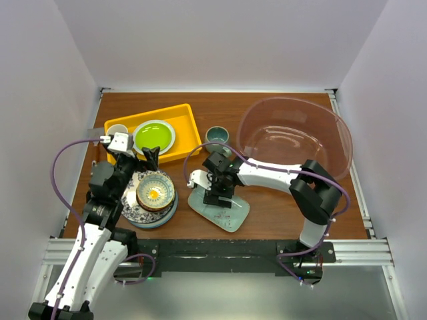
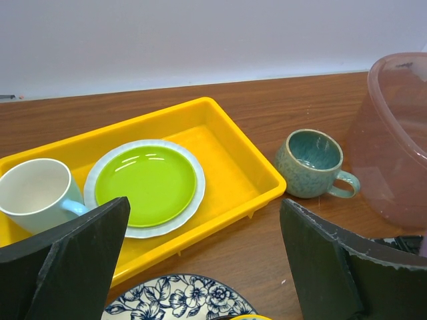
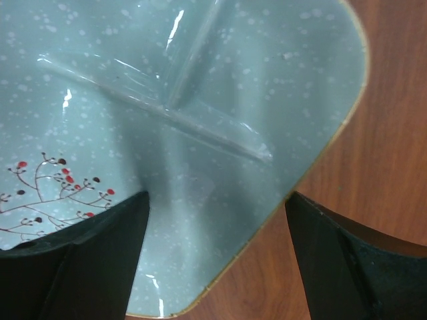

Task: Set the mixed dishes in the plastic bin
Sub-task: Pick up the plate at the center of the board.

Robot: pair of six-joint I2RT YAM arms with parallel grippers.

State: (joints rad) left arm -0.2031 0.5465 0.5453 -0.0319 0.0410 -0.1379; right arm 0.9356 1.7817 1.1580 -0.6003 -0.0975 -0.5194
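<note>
Mint tray (image 1: 233, 215) partly under R arm (image 1: 267, 173); bin (image 2: 400, 133) in view.

Top cam overlooks table (image 1: 220, 110); R wrist cam close above mint tray (image 3: 200, 80).

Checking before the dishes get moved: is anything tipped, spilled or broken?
Nothing stands out. The mug, bowl and cup stand upright. The divided tray lies flat on the table, only at a slant. No cracks or spills show.

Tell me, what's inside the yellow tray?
Inside the yellow tray sit a pale cup at its left end and a lime-green plate with a white rim beside it. The rest is bare yellow floor. The plate covers the floor beneath it, so anything under it is hidden.
</note>
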